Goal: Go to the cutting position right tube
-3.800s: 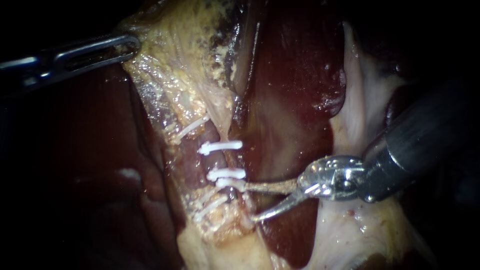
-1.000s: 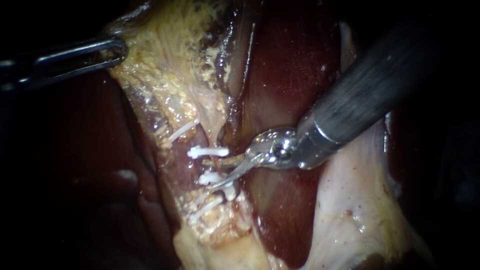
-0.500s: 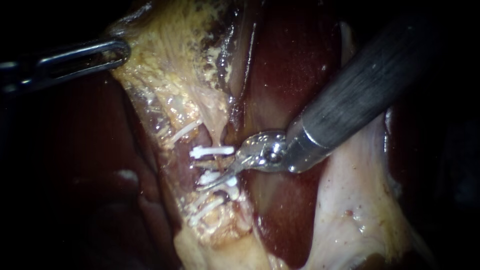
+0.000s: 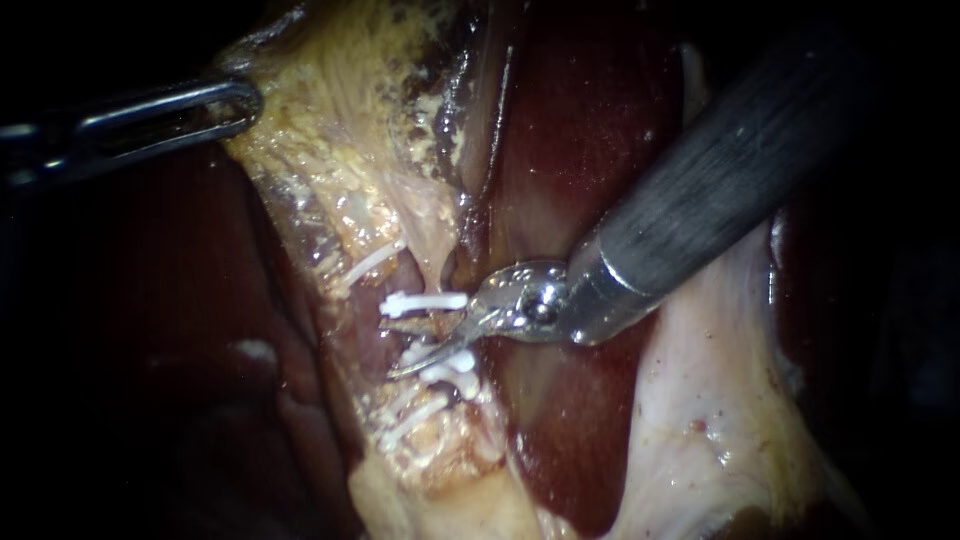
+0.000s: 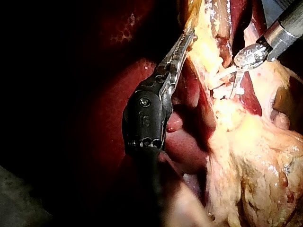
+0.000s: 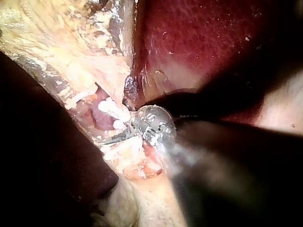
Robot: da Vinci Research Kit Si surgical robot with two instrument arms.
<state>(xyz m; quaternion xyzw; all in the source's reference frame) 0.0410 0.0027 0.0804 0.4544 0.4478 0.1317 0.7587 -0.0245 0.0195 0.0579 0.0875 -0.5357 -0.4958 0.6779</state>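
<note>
Since 3.8 s ago your right instrument (image 4: 408, 348) has come up and across from the lower right and now sits on the clipped stretch; over the last half second only its lower blade dips a touch. Its jaws stand open, one blade above and one below the right tube (image 4: 432, 338), in the gap between the upper clip (image 4: 425, 301) and the lower clip (image 4: 452, 372). This reads as the cutting position: a cut there leaves clips on both sides. Your left instrument (image 4: 225, 103) has barely moved. It is at the upper left, well apart, jaws closed on the edge of the yellowish tissue (image 4: 330, 150). My judgement is that the pull keeps that sheet stretched and the tubes straight and exposed beside the liver (image 4: 590, 120). Hard to see: the blades mostly cover the tube between them, so you can't confirm they reach fully across it, or whether either touches it yet. The upper blade's tip blends into brown tissue. The right wrist view is half blocked by its own blurred shaft and shows only clips just ahead of the jaws. In the left wrist view the blades are too small to judge depth. Thin clips (image 4: 368, 260) mark the neighbouring tube, so keep the lower blade off it.
</note>
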